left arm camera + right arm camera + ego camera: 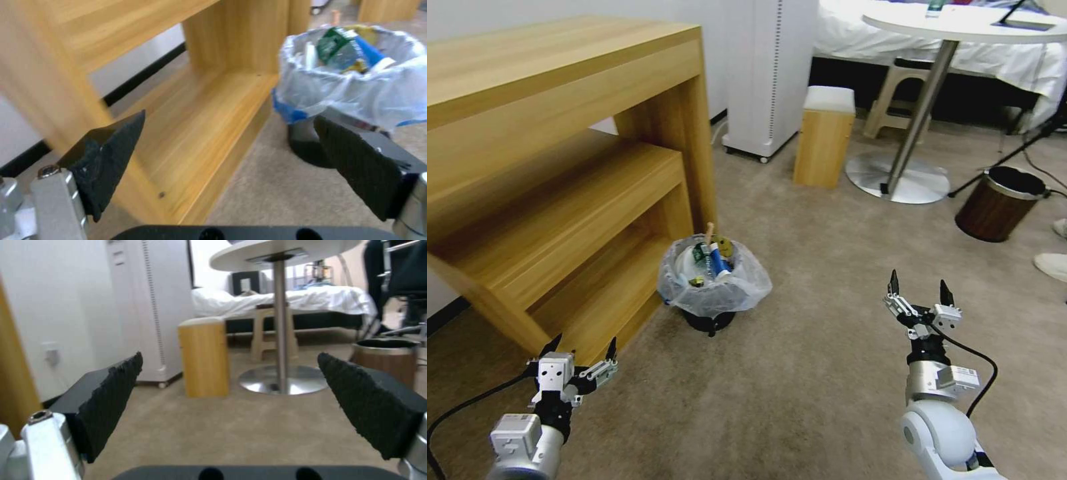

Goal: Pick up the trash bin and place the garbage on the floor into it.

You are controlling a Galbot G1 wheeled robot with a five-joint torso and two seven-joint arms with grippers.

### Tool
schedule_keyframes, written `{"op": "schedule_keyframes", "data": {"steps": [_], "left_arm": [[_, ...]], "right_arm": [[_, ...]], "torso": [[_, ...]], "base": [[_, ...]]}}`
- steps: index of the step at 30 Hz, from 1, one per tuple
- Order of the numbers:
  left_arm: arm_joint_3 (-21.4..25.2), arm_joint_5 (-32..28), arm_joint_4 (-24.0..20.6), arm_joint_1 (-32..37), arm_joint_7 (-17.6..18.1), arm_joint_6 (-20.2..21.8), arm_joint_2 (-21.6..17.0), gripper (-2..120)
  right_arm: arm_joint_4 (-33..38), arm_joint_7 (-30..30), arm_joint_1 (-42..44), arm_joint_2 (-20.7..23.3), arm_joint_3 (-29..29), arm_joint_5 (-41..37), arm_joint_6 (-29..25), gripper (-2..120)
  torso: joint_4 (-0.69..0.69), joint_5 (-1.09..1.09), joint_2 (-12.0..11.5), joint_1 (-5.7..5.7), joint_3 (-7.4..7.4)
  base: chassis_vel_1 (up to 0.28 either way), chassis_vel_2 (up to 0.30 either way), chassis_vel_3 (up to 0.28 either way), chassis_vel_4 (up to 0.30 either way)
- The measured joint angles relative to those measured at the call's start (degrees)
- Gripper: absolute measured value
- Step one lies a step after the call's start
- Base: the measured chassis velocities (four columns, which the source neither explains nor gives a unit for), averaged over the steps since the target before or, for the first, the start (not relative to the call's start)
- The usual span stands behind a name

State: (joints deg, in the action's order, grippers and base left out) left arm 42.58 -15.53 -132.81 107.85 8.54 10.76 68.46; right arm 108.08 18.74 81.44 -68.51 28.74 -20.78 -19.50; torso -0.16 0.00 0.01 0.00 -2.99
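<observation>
The trash bin [714, 283], small and dark with a clear crinkly bag over its rim, stands on the beige floor [827, 373] beside the wooden shelf unit. Garbage [710, 257] fills it: a blue-white carton, a wooden stick, green and yellow scraps. The left wrist view shows the trash bin [351, 86] close by, with the garbage [347, 50] in its mouth. My left gripper [582, 347] hangs open low at the left, short of the bin. My right gripper [919, 287] is open over bare carpet to the bin's right. Both hold nothing.
A wooden shelf unit [560, 173] fills the left. Behind stand a white cabinet [770, 73], a wooden stool [824, 137] and a round table on a steel foot [897, 177]. A brown bin [1000, 203] and a person's shoes [1054, 263] are at the right.
</observation>
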Motion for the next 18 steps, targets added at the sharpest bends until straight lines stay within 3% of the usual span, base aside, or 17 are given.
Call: {"op": "schedule_keyframes", "data": {"steps": [18], "left_arm": [[0.0, 0.0, 0.0, 0.0, 0.0, 0.0, 0.0, 100]], "right_arm": [[0.0, 0.0, 0.0, 0.0, 0.0, 0.0, 0.0, 100]], "torso": [[0.01, 0.0, 0.0, 0.0, 0.0]], "base": [[0.109, 0.118, 0.119, 0.124]]}}
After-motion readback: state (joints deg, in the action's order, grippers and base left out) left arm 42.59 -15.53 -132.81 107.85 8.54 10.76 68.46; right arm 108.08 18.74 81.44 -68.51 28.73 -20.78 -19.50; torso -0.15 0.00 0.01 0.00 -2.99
